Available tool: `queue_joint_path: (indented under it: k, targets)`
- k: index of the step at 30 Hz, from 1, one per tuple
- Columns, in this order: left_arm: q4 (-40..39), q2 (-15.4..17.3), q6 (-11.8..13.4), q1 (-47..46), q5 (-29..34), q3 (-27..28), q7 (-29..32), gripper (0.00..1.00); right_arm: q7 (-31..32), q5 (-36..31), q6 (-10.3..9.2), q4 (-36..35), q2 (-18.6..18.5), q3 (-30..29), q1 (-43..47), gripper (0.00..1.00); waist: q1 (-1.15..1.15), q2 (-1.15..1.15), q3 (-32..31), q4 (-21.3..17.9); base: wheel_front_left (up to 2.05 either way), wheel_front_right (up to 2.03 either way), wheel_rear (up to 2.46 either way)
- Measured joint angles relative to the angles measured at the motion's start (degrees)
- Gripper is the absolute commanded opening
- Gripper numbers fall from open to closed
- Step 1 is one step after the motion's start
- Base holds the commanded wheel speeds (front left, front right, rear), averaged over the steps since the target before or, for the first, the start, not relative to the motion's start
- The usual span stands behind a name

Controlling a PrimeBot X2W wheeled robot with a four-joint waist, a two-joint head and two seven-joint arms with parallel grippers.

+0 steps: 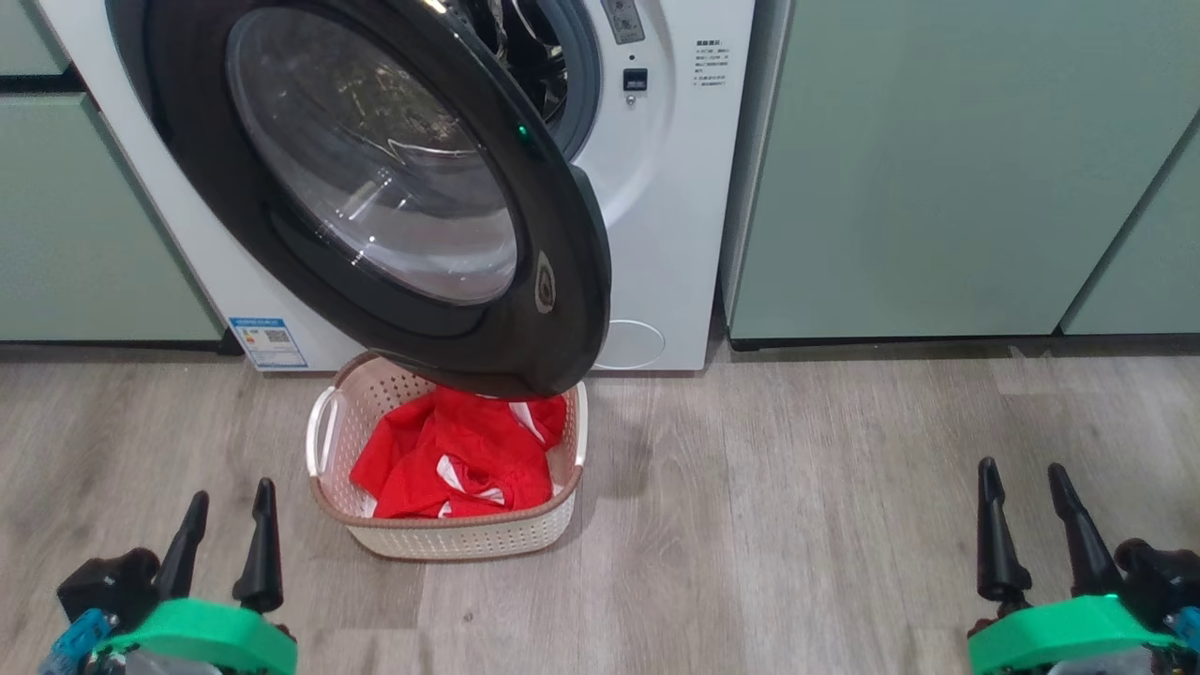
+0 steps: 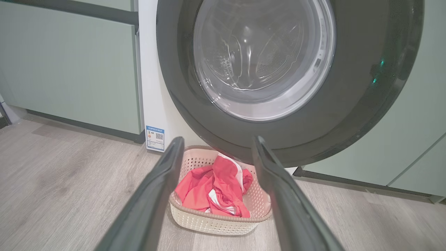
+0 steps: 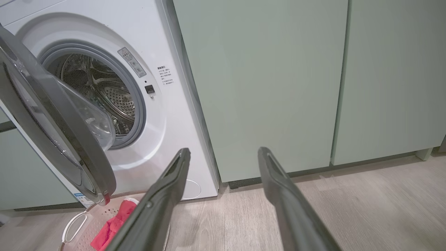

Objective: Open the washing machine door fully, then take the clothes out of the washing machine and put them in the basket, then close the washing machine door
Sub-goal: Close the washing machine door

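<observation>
**Item 1. Your left pincer** [image 1: 232, 492]: it sat at 7 o'clock in the head view, fingers spread and released, grasping nothing. It was apart from the basket, which lay at its 2 o'clock.

**Item 2. The washing machine door** [image 1: 375, 187]: it was swung well out from the front, and its lower edge overhung the basket's far rim. You could count the opening step as done.

**Item 3. The basket** [image 1: 450, 539]: it stood on the floor [image 1: 797, 487] at 6 o'clock of the door, just in front of the machine. Contents: the clothes [image 1: 450, 450], one red heap with white trim, lying wholly inside, with nothing seen over the rim.

**Item 4. The washing machine** [image 1: 675, 187]: its drum [image 3: 101, 94], where your right wrist view reached it, showed bare metal and no fabric. Its lower left part was hidden behind the door's glass. You could judge the unloading step finished.

**Item 5. Your right pincer** [image 1: 1022, 467]: it sat at 5 o'clock in the head view, fingers spread and released, empty. It was well apart from the machine and faced the pale green cabinets [image 1: 937, 169].

**Outstanding:** one step was left to you, shutting the door. By my judgement it would need a push on the outer face, toward 1 o'clock.
</observation>
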Motion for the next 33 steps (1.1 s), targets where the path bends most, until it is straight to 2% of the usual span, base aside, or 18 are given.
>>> queue_joint_path:
  k: [15,16,17,19,27,33]
  targets:
    - [0.37,0.59,0.0,0.01,0.3,-0.35,0.0,1.0,0.0,1.2,0.0,0.33,0.24,-1.05,0.26,0.99,0.0,0.0,0.27,-0.24,0.0,0.0,0.0]
    - [0.42,0.59,0.0,0.01,0.3,-0.44,0.0,1.0,0.0,1.63,0.0,0.33,0.24,-1.53,0.26,0.8,0.0,0.0,0.28,-0.17,0.0,0.0,0.0]
    - [0.45,0.56,0.0,0.01,0.3,-0.56,0.0,1.0,0.0,1.98,0.0,0.3,0.26,-2.05,0.25,0.48,0.0,0.0,0.29,-0.1,0.0,0.0,0.0]
    - [0.51,0.54,0.0,0.01,0.3,-0.69,0.0,1.0,0.0,2.72,0.0,0.22,0.35,-3.35,0.14,0.0,0.0,0.0,0.32,0.08,0.0,0.0,0.0]
    - [0.73,0.23,0.0,0.01,0.99,-1.21,0.0,1.0,0.0,4.76,0.0,-3.56,0.6,-6.53,-3.66,0.0,0.0,0.0,0.87,1.62,0.0,0.0,0.0]
    - [0.94,-0.64,-0.41,-0.05,1.51,-2.19,0.0,1.0,-0.03,5.48,0.0,-8.64,-0.66,-6.91,-9.35,0.0,0.0,0.0,1.15,4.56,0.0,0.0,0.0]
